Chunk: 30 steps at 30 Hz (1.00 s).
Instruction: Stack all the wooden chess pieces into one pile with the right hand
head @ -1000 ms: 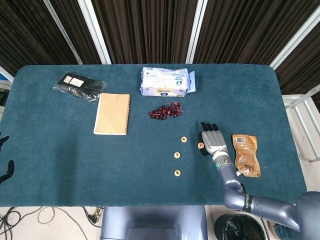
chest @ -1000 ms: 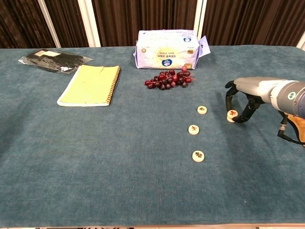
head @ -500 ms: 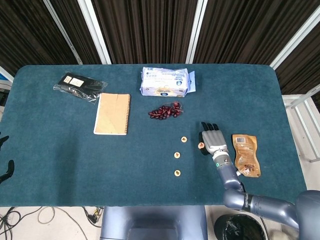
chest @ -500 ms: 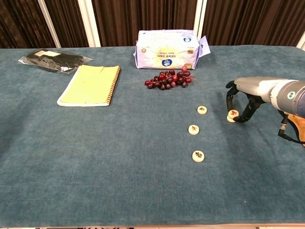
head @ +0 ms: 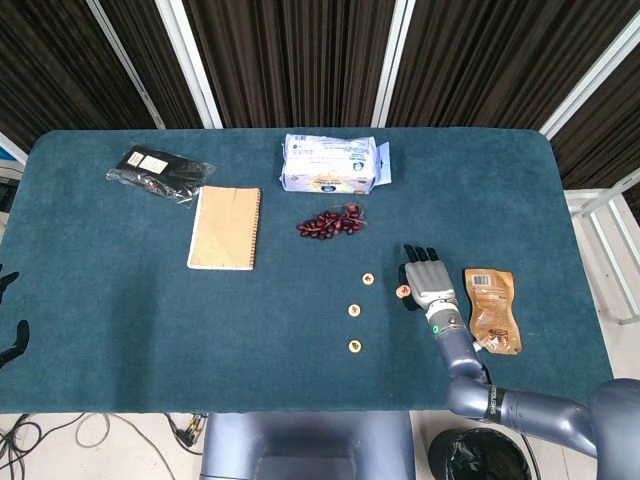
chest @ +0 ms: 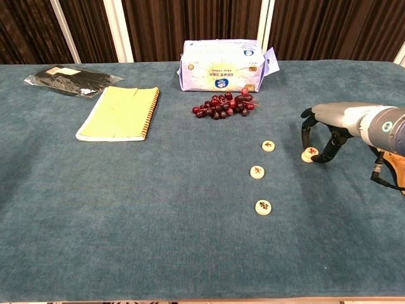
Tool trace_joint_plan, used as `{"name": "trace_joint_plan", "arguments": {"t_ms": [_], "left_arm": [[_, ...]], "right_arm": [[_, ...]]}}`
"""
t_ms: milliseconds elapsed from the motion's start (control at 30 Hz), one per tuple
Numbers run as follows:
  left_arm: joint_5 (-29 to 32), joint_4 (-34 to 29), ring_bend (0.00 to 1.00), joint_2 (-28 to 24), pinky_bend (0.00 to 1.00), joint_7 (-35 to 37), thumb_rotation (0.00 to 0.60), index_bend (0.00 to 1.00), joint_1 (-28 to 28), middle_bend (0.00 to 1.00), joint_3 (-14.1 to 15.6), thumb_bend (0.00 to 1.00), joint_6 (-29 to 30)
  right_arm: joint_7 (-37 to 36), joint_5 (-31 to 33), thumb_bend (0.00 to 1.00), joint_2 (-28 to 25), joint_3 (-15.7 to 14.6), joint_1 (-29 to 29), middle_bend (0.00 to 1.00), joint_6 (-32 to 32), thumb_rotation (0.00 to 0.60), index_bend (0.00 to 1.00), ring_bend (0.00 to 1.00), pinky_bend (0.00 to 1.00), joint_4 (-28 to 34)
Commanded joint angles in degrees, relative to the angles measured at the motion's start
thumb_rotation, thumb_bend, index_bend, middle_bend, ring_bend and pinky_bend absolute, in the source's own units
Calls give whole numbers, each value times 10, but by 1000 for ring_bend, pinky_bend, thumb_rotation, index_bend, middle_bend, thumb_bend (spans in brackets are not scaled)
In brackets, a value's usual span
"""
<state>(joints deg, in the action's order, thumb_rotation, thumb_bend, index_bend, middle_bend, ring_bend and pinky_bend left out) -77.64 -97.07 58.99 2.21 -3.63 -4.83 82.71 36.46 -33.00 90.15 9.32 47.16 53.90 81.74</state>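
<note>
Three round wooden chess pieces lie apart in a row on the teal table: one (chest: 268, 146) (head: 368, 279) at the far end, one (chest: 257, 171) (head: 353, 310) in the middle, one (chest: 263, 206) (head: 354, 346) nearest. Another chess piece (chest: 309, 152) (head: 402, 291) with a red mark sits to their right. My right hand (chest: 324, 130) (head: 424, 280) arches over it and pinches it between thumb and curled fingers, at or just above the cloth. Only dark slivers of my left hand (head: 12, 340) show at the left edge of the head view.
A bunch of dark red grapes (chest: 223, 104) lies behind the row, with a tissue pack (chest: 221, 65) further back. A brown sachet (head: 492, 309) lies right of the right hand. A spiral notebook (chest: 121, 112) and a black packet (chest: 66, 80) are at the left.
The right hand has barely moved. Its fingers have eased very slightly on the red-marked piece, which has shifted slightly.
</note>
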Motion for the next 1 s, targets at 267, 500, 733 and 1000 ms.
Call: {"name": "trace_joint_plan", "arguments": {"t_ms": [267, 500, 733, 1000], "left_arm": [[1, 0, 0, 0, 0, 0, 600, 128, 0, 0, 0, 488, -1], [1, 0, 0, 0, 0, -1, 600, 127, 0, 0, 0, 487, -1], [2, -1, 0, -1, 0, -2, 600, 127, -1, 0, 0, 488, -3], [2, -1, 0, -1, 0, -3, 600, 127, -1, 0, 1, 487, -3]], "right_arm": [[-1, 0, 411, 0, -2, 3, 0, 1, 600, 451, 0, 0, 3], [0, 0, 410, -2, -3, 4, 0, 4, 600, 451, 0, 0, 5], [2, 5, 411, -7, -4, 5, 0, 4, 600, 450, 0, 0, 6], [12, 14, 410, -10, -8, 9, 0, 4, 600, 450, 0, 0, 8]]}}
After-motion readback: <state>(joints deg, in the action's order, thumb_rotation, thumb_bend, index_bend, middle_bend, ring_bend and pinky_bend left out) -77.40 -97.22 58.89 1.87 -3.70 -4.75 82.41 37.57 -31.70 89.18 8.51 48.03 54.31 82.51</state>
